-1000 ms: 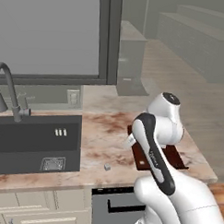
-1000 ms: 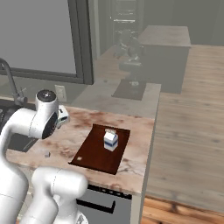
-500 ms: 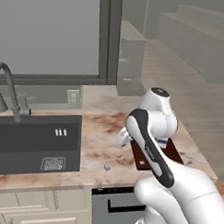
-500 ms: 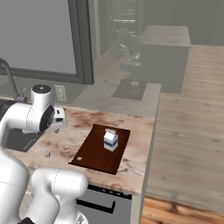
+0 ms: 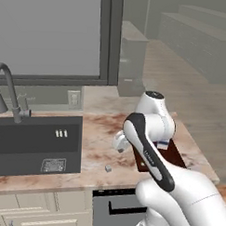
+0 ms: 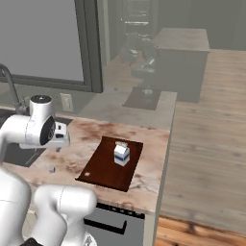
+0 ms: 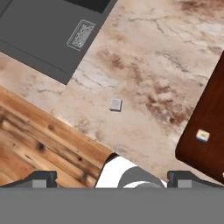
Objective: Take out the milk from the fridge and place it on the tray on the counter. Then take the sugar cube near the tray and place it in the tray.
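The milk (image 6: 121, 154), a small white carton with a blue band, stands upright on the dark reddish-brown tray (image 6: 106, 170) on the marbled counter (image 6: 153, 144). In the hand view the milk (image 7: 202, 136) is out of sight. The sugar cube (image 5: 108, 168) lies on the counter left of the tray, near the front edge; it is also the sugar cube (image 6: 51, 169) and the sugar cube (image 7: 115, 104). My gripper (image 5: 119, 142) hangs open and empty above the counter, between cube and tray, with its fingertips (image 7: 43, 178) wide apart. The fridge is out of view.
A black sink basin (image 5: 34, 144) with a curved faucet (image 5: 6, 89) lies left of the cube. The counter's front edge (image 7: 83, 140) runs close to the cube, with wooden floor below. My arm (image 5: 150, 158) covers part of the tray (image 5: 174, 157).
The arm has swung left, carrying the open hand away from above the tray toward the sugar cube. The milk and the cube have not moved.
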You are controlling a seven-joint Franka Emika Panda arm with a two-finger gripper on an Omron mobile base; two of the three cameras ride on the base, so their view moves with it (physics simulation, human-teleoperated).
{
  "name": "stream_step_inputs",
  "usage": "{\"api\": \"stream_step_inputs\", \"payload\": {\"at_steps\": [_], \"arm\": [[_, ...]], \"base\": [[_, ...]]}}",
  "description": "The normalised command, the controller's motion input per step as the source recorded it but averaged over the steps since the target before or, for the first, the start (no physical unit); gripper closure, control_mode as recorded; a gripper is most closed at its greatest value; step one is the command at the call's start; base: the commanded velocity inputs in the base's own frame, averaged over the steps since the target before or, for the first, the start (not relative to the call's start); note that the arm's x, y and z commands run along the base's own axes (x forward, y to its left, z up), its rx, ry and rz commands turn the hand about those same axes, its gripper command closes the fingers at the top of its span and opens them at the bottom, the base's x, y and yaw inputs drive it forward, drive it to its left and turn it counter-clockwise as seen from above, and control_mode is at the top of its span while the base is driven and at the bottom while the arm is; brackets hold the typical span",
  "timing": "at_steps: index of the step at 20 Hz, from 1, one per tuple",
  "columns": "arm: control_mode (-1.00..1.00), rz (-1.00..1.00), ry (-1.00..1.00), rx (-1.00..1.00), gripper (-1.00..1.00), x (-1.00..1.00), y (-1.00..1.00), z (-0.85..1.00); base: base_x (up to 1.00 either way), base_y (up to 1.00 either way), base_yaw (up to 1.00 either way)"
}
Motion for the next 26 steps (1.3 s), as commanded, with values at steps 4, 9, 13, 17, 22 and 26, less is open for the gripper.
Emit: {"api": "stream_step_inputs", "payload": {"at_steps": [4, 9, 13, 17, 22, 26], "arm": [[-1.0, -0.01, -0.04, -0.03, -1.0, -0.19, 0.23, -0.32], [-1.0, 0.0, 0.0, -0.03, -1.0, -0.01, 0.2, -0.3], [-1.0, 0.0, 0.0, -0.04, -1.0, 0.06, 0.1, -0.33], [-1.0, 0.0, 0.0, -0.04, -1.0, 0.21, 0.07, -0.27], [-1.0, 0.0, 0.0, -0.03, -1.0, 0.33, 0.08, -0.25], [-1.0, 0.0, 0.0, -0.01, -1.0, 0.29, 0.09, -0.16]], "base": [[0.0, 0.0, 0.0], [0.0, 0.0, 0.0], [0.0, 0.0, 0.0], [0.0, 0.0, 0.0], [0.0, 0.0, 0.0], [0.0, 0.0, 0.0]]}}
